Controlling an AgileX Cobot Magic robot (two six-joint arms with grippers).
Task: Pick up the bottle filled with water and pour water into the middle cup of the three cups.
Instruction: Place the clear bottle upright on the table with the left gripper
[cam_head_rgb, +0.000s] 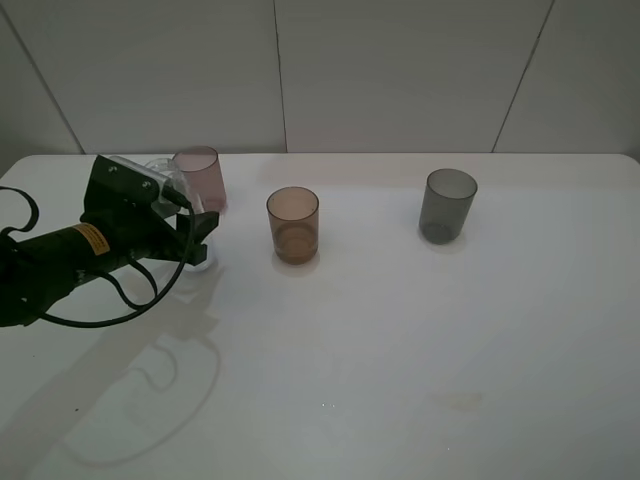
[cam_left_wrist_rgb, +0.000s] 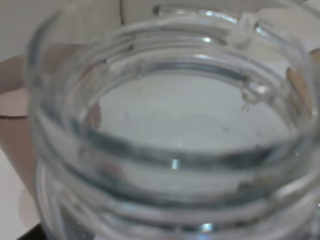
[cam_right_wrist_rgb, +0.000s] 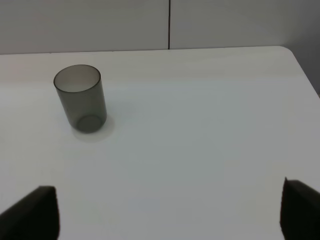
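Observation:
The clear bottle (cam_head_rgb: 168, 178) stands at the left of the table, mostly hidden by my left gripper (cam_head_rgb: 200, 232), whose fingers sit on both sides of it. In the left wrist view its wide threaded neck (cam_left_wrist_rgb: 170, 125) fills the picture, with no cap. The amber-brown middle cup (cam_head_rgb: 293, 225) stands upright just right of that gripper. The pinkish-mauve cup (cam_head_rgb: 199, 173) is right behind the bottle and shows at the edge of the left wrist view (cam_left_wrist_rgb: 10, 115). The smoky grey cup (cam_head_rgb: 447, 205) stands to the right and shows in the right wrist view (cam_right_wrist_rgb: 82, 97). My right gripper (cam_right_wrist_rgb: 170, 202) is open and empty, well short of the grey cup.
The white table (cam_head_rgb: 400, 350) is bare in front of the cups. A white panelled wall (cam_head_rgb: 400, 70) stands behind its far edge. The left arm's black cable (cam_head_rgb: 120, 300) loops over the table at the left.

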